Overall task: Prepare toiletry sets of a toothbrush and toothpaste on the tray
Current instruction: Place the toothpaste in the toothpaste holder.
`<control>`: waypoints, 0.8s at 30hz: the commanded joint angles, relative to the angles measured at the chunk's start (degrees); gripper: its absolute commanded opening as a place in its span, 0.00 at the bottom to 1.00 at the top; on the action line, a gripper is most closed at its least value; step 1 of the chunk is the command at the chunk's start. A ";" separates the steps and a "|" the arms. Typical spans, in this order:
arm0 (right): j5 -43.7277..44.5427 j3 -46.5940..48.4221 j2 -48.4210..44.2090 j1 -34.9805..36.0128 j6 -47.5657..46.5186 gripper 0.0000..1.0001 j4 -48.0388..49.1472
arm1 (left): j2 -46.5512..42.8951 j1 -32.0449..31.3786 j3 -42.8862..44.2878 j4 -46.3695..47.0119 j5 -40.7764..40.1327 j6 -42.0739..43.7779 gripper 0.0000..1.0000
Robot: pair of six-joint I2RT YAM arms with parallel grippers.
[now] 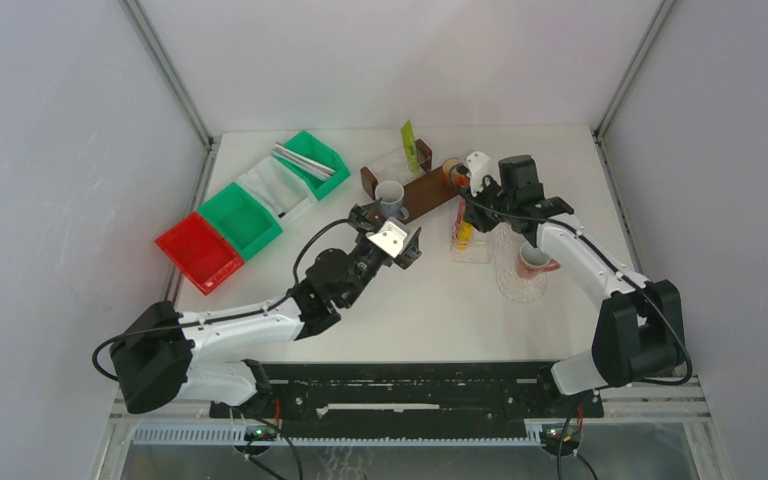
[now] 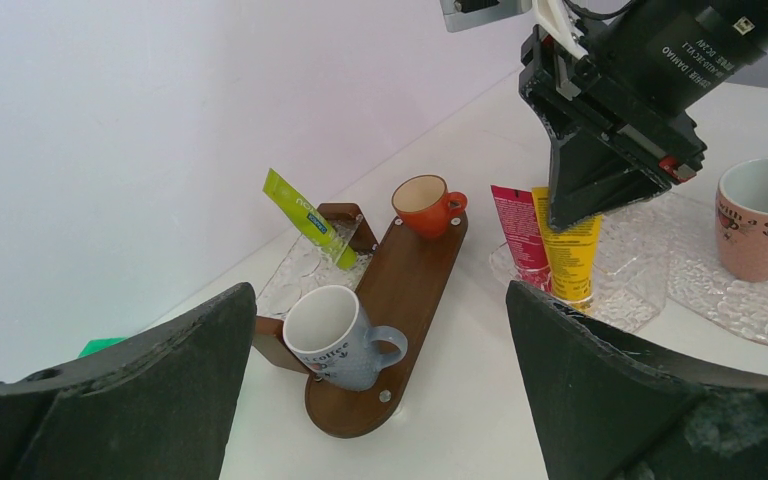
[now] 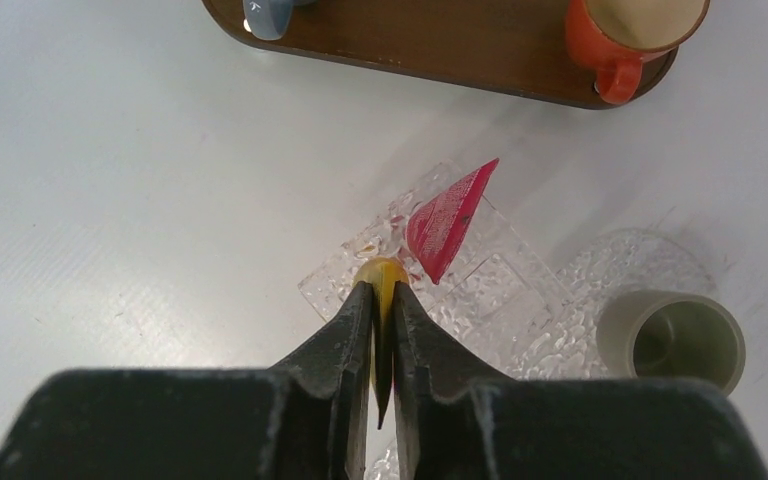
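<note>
A brown wooden tray [image 1: 430, 190] [image 2: 410, 290] carries a grey mug [image 1: 391, 197] [image 2: 332, 338] and an orange cup [image 1: 453, 171] [image 2: 425, 206] [image 3: 630, 30]. A yellow toothpaste tube [image 1: 464, 232] [image 2: 570, 250] [image 3: 382, 275] and a red one [image 2: 515, 235] [image 3: 445, 220] stand in a clear glass holder [image 3: 490, 270]. My right gripper [image 1: 475, 205] [image 3: 382, 290] straddles the yellow tube's flat top, jaws slightly open with thin gaps. My left gripper [image 1: 392, 240] [image 2: 380, 295] hangs wide open and empty before the grey mug. A green-yellow tube [image 1: 410, 145] [image 2: 305, 215] leans behind the tray. Long white toothbrushes [image 1: 300, 160] lie in a green bin.
Red [image 1: 200, 252], green [image 1: 242, 218], white [image 1: 278, 190] and green [image 1: 322, 165] bins line the left side. A pinkish mug [image 1: 532, 262] [image 2: 760, 215] [image 3: 672, 340] stands on a round glass plate [image 1: 520, 285] right of the holder. White walls enclose the table.
</note>
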 commanded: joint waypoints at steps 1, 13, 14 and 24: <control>0.46 2.80 0.20 0.57 -0.40 0.19 1.49 | -0.34 0.08 0.61 2.68 -0.43 -0.35 0.99; -0.29 2.80 1.12 0.86 -0.49 0.24 1.04 | -0.35 0.08 0.56 2.67 -0.37 -0.30 0.99; -0.43 2.80 0.86 0.89 -0.46 0.26 1.06 | -0.35 0.13 0.52 2.67 -0.36 -0.34 0.99; -4.15 3.33 -4.07 0.76 -0.21 0.41 -0.73 | -0.26 0.08 0.61 2.67 -0.43 -0.31 0.99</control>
